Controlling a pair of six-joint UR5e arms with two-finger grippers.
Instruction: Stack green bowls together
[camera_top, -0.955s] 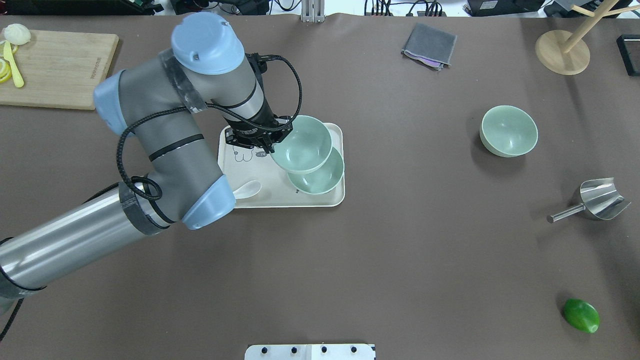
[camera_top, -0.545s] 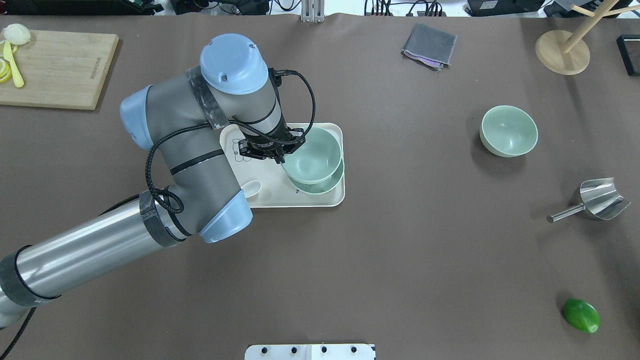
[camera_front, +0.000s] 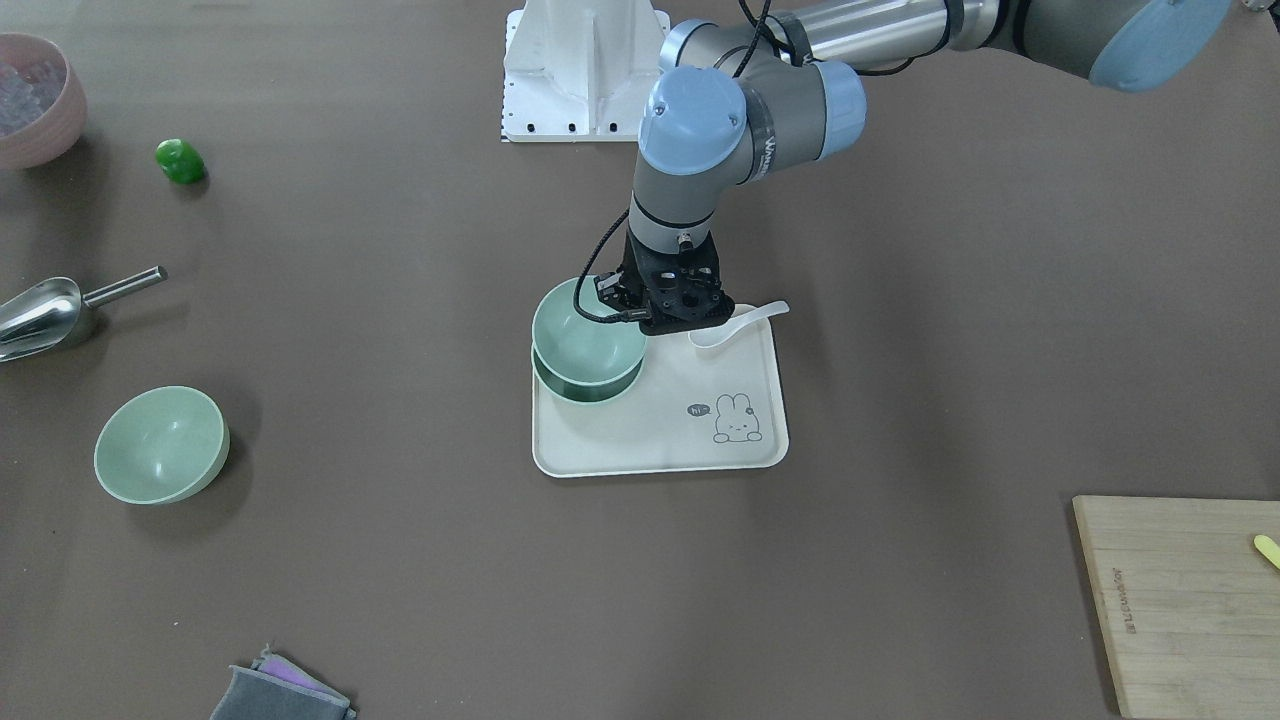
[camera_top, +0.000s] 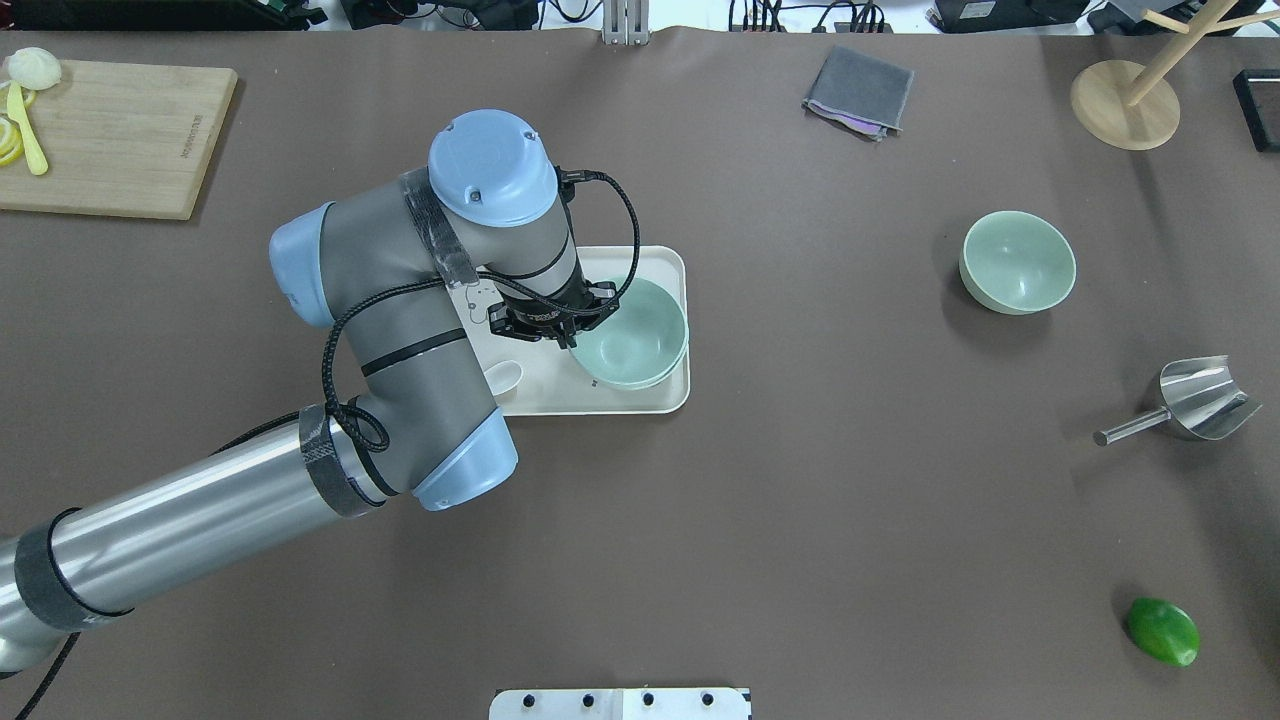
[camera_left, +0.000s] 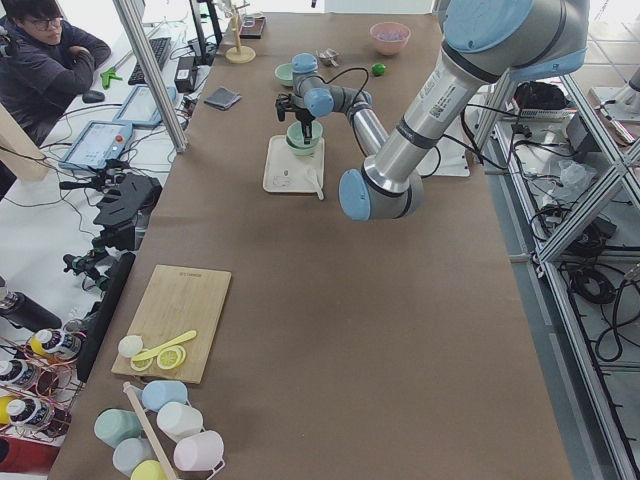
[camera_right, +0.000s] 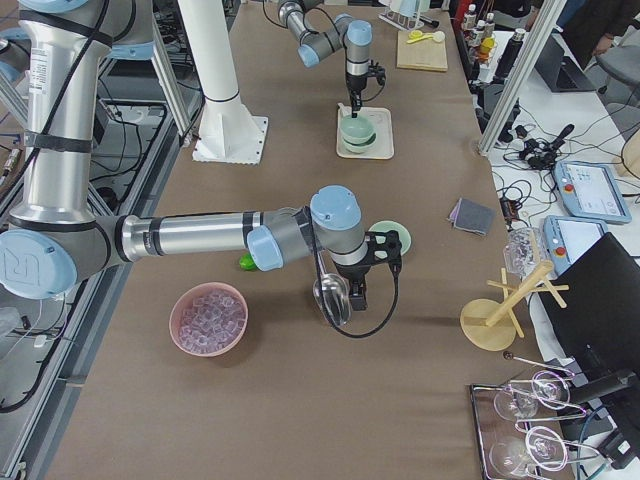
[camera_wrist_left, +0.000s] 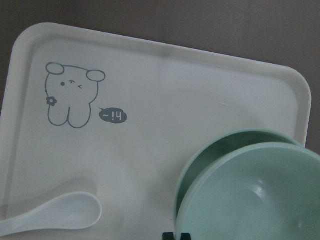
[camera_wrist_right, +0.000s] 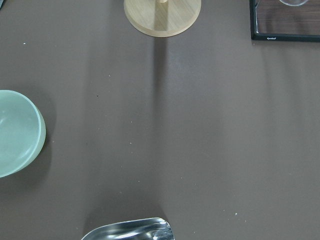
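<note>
The brown tabletop (camera_top: 800, 500) spreads wide under me, with a white tray (camera_top: 662, 260) near its middle. On the tray, my left hand (camera_top: 572, 338) pinches the rim of the top green bowl (camera_top: 635, 340), which is being lowered into the bottom green bowl (camera_front: 585, 391). The third green bowl (camera_top: 1017, 262) stands well apart on the tabletop. My right hand (camera_right: 357, 298) hangs near it; whether it is clenched or loose, I cannot tell.
</note>
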